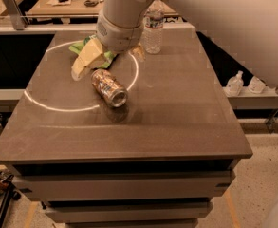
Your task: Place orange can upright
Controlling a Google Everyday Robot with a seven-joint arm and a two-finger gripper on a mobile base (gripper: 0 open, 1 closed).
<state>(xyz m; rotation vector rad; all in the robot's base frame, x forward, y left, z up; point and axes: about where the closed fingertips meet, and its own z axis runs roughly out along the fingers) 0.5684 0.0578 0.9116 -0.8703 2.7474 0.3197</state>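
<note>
1. The can [109, 88] lay on its side on the table [176, 122], left of the middle, across the right arc of a white ring [48, 106] marked on the top.
2. Its long axis ran from far-left to near-right, with a silver end facing near-right.
3. The pincer [109, 64] hung just on the far side of the can, spread wide and holding nothing. One pale finger [85, 61] pointed down by the can's far-left end. The other [139, 52] stood off to the right.
4. So the can lay toward the near side of the pincer, just beside it and apparently not touched.
5. The line between the fingertips looked roughly square to the can's axis. I judged a short drop toward the near side would let them straddle its body.
6. A green bag [79, 46] lay under the pincer's far side. A bottle [153, 28] stood upright farther right.
</note>
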